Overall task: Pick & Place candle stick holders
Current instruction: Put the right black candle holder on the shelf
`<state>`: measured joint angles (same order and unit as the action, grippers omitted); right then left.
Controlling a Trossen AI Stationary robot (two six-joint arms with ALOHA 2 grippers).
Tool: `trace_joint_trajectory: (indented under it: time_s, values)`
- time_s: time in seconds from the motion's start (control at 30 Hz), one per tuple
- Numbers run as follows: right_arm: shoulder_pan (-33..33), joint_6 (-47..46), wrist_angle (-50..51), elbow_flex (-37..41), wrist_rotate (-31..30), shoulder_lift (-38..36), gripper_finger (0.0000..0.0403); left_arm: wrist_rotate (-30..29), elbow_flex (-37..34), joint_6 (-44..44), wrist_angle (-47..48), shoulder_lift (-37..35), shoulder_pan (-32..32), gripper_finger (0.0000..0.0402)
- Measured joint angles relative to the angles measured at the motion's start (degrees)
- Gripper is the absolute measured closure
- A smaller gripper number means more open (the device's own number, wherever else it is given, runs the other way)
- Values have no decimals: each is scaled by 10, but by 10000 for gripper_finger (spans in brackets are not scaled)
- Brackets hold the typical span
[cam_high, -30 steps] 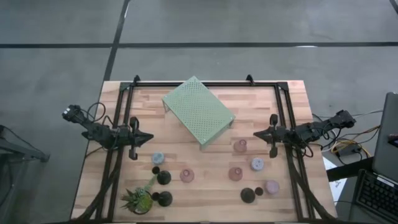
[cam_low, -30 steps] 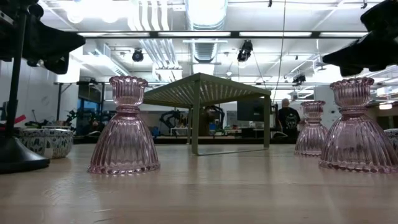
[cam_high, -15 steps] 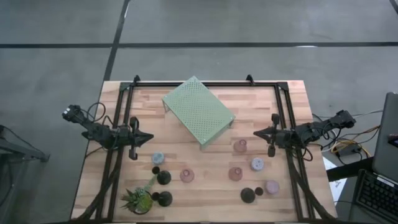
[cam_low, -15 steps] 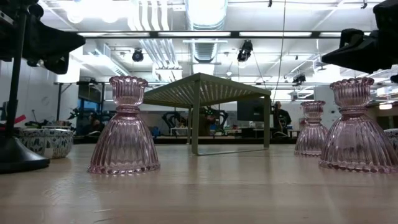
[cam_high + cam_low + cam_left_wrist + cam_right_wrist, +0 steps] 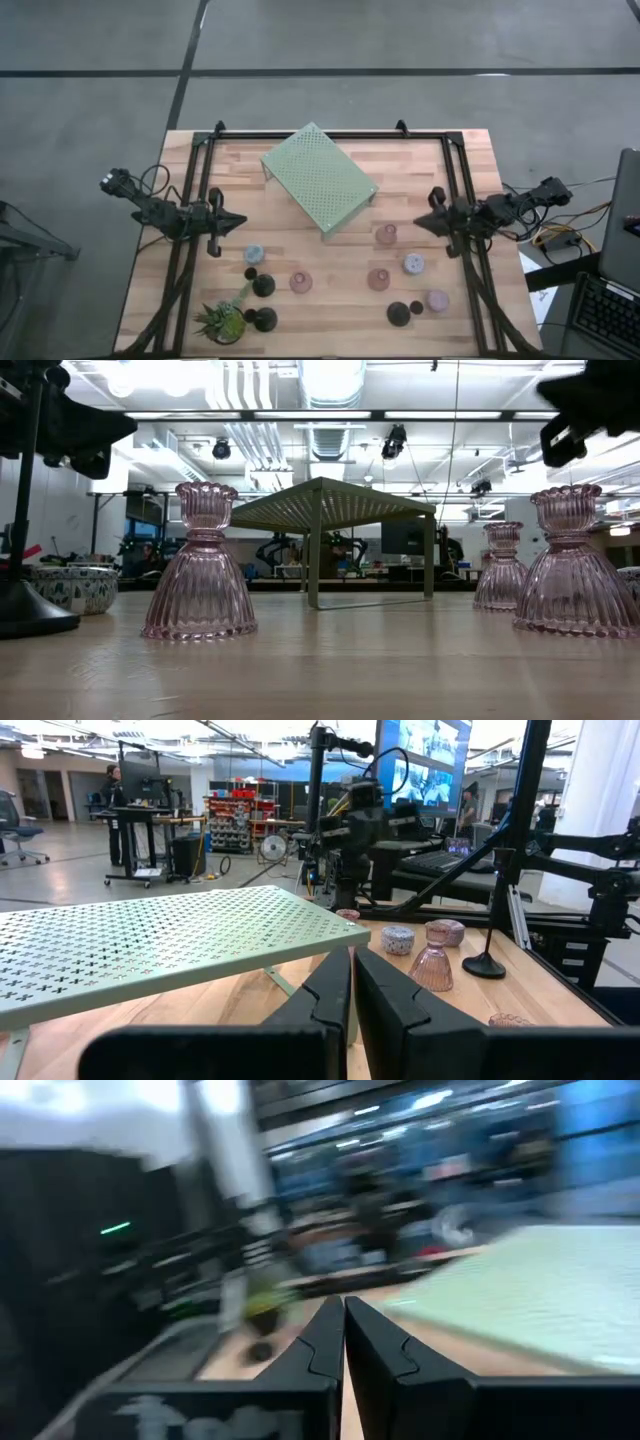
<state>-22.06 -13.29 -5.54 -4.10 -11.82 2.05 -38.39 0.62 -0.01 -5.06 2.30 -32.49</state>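
Observation:
Candle stick holders stand on their bases along the table's near half. Pink ones (image 5: 386, 235) (image 5: 301, 282) (image 5: 378, 279) rise as ribbed glass bells in the low view (image 5: 201, 565) (image 5: 572, 565). Pale blue-grey cups (image 5: 254, 254) (image 5: 413, 264) and black ones (image 5: 263, 286) (image 5: 398, 314) stand among them. My left gripper (image 5: 240, 222) is shut and empty, above the table's left side. My right gripper (image 5: 418, 222) is shut and empty, above the right side, beside the pink holder nearest the stand.
The large green perforated stand (image 5: 318, 178) stands on its legs at the table's far middle, between both grippers. A small spiky green potted plant (image 5: 222, 322) sits at the near left. Black frame rails (image 5: 195, 200) (image 5: 462, 190) run along both sides.
My right gripper has risen, drawn back a little toward the table's right edge and rolled about its wrist; its fingers stay shut. No holder has moved.

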Motion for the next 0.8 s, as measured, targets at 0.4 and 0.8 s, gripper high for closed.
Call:
trace_joint_trajectory:
  time_s: [0.4,0.8]
  values:
    - [-43,-138,-82,4,250,102,390,0,0,0,0,0,0,381]
    - [-157,-199,-224,2,194,339,283,0,0,0,0,0,0,381]
